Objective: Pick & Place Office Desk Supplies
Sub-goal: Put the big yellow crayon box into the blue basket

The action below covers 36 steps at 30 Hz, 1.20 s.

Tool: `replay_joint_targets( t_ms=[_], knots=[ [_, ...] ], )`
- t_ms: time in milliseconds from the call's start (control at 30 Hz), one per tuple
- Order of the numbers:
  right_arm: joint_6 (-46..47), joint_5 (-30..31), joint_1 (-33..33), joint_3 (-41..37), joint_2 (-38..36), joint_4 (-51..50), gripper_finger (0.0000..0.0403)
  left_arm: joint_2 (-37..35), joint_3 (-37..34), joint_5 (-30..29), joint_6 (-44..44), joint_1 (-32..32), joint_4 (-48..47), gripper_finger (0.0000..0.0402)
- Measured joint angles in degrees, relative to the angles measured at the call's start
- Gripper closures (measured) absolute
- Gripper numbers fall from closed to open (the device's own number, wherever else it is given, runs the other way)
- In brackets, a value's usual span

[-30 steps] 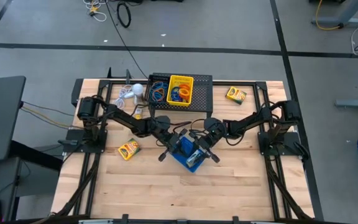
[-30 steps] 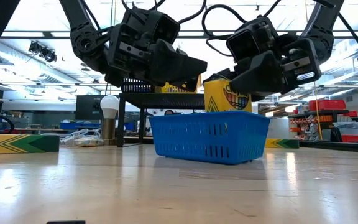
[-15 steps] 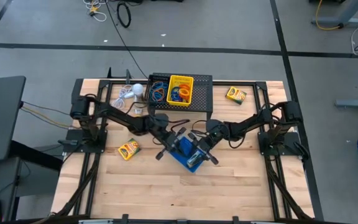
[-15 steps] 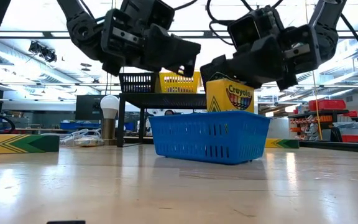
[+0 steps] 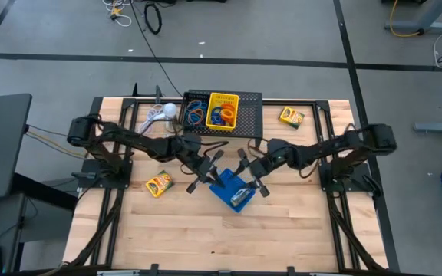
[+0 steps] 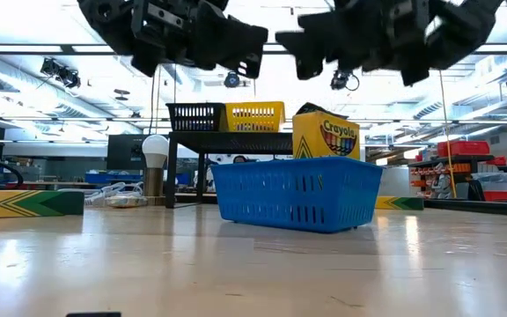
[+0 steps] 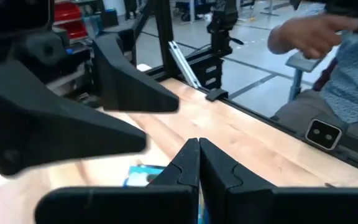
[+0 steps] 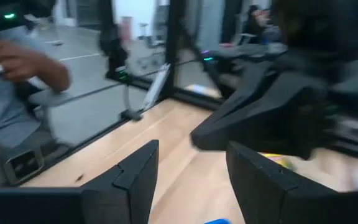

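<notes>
The blue mesh tray (image 5: 229,189) (image 6: 296,191) sits on the table's middle, with one yellow-green crayon box (image 6: 326,136) standing upright in it. Two more crayon boxes lie flat on the table, one left (image 5: 158,184), one far right (image 5: 291,116). The yellow tray (image 5: 223,110) and the black tray (image 5: 196,110), both holding rubber-band loops, rest on the black mesh stand. My left gripper (image 5: 209,173) (image 6: 252,40) (image 7: 198,163) is shut, above the blue tray's left side. My right gripper (image 5: 243,175) (image 6: 290,42) (image 8: 188,180) hangs open above the tray's right side. Neither touches anything.
The large black mesh stand (image 5: 248,115) stands at the far middle, with a white round object and its cord (image 5: 162,115) to its left. A person (image 7: 328,56) (image 8: 17,68) is at the table's near side. Bare wood lies along the near edge (image 5: 221,238).
Both grippers have risen away from the blue tray and drawn slightly toward the far edge. The crayon box, which the right gripper's fingers stood at a second ago, stays upright in the tray, clear of both.
</notes>
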Motion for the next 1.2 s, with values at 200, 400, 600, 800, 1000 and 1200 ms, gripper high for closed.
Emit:
replay_joint_targets(
  t_ms=[200,400,600,800,1000,1200],
  knots=[
    [-0.28,16.44,2.83,0.04,-12.36,-17.36,0.0206,-8.72,0.0,-9.87,3.05,0.07,-11.34,0.0395],
    [3.62,37.7,6.6,0.02,-23.62,-40.12,0.0206,-18.7,0.0,-26.89,5.08,0.11,-22.53,0.0395],
    [11.6,47.91,5.61,0.02,-27.79,-56.6,0.0206,-27.17,0.0,-37.14,9.97,0.86,-29.56,0.0394],
    [14.93,48.86,0.29,-0.05,-27.14,-65.9,0.0206,-33.02,0.04,-35.08,20.28,2.71,-36.75,0.0394],
    [14.85,49.7,-10.36,-0.04,-27.14,-71.53,0.0206,-37.29,0.04,-22.46,18.54,5.66,-44.4,0.0388],
    [9.58,46.72,-22.98,-0.04,-27.0,-75.89,0.0206,-39.08,0.04,-12.23,18.46,6.93,-50.47,0.0382]
  ],
)
